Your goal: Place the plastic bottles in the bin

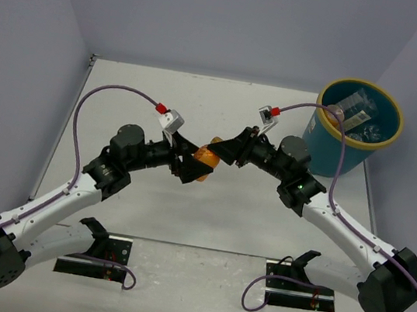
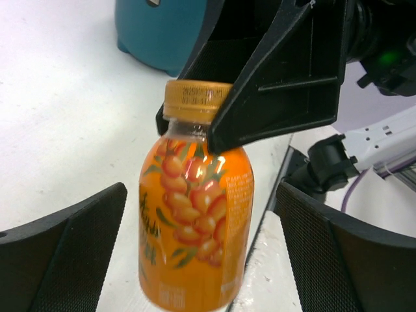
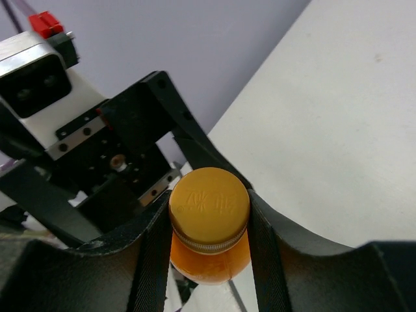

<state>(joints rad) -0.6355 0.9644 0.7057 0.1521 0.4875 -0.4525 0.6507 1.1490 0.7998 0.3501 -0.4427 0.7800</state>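
An orange plastic bottle (image 1: 205,162) with a gold cap hangs in the air above the middle of the table, between the two arms. My right gripper (image 3: 209,252) is shut on its neck just under the cap (image 3: 209,203). In the left wrist view the same bottle (image 2: 195,221) hangs from those black fingers (image 2: 279,84). My left gripper (image 2: 201,260) stands open around the bottle's body, with a gap on each side. The teal bin (image 1: 335,158) with a yellow rim stands at the far right and holds several clear bottles (image 1: 356,111).
The bin's base (image 2: 162,32) shows behind the bottle in the left wrist view. Two black mounting plates (image 1: 95,261) lie at the table's near edge. Purple cables (image 1: 116,89) arc over both arms. Walls close in the table on three sides.
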